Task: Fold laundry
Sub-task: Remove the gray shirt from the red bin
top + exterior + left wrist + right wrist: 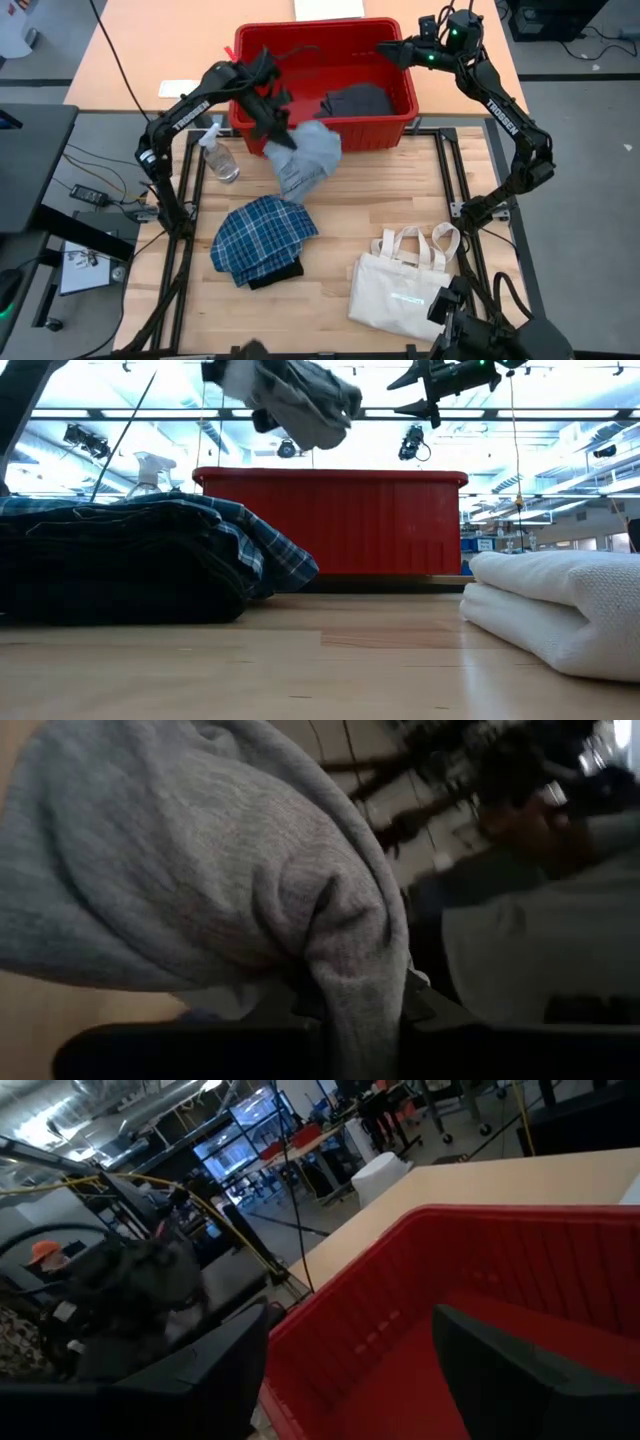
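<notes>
Grey garment (pixel 305 160) hangs from left tool (pixel 283 137).

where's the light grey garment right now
In the high view the light grey garment hangs from the left claw, lifted over the red bin's front wall, above the plaid garment.

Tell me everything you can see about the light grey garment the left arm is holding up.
The light grey garment is soft knit cloth, bunched and creased. It hangs in the air from the left end effector, which is shut on its upper part. It dangles over the front edge of the red bin, above the wooden table, touching nothing else.
</notes>
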`<state>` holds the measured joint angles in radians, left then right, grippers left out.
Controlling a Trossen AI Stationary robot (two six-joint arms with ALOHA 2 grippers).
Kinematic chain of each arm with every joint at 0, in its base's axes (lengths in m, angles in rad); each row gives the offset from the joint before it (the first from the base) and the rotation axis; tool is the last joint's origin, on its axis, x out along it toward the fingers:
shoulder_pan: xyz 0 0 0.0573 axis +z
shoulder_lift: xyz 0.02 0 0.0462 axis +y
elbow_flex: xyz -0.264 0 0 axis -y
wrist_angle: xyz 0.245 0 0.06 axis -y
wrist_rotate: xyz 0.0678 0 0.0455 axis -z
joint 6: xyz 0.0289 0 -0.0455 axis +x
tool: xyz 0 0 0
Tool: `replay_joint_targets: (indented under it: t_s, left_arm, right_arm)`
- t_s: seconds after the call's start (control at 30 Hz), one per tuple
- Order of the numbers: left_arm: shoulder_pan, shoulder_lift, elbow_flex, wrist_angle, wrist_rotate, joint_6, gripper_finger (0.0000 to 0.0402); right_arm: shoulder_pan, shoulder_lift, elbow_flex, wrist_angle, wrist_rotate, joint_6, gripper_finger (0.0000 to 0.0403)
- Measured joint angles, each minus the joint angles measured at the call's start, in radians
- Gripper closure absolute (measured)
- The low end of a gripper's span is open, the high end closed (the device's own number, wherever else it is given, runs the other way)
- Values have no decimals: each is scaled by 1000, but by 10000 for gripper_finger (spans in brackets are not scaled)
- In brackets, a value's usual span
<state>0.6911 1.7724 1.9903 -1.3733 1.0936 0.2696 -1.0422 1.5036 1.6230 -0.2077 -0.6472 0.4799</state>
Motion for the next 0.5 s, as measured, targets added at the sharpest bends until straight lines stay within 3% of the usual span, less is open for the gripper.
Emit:
replay_joint_targets:
  t_s: [0.23,0.5]
  left_arm:
    - [-109,-49,-1,-54,-129,-16,364]
    - [-129,-120,-12,-198,-207,-22,364]
  right_arm:
    - [27,0,0,3,3,15,117]
    - [62,0,0,5,29,6,117]
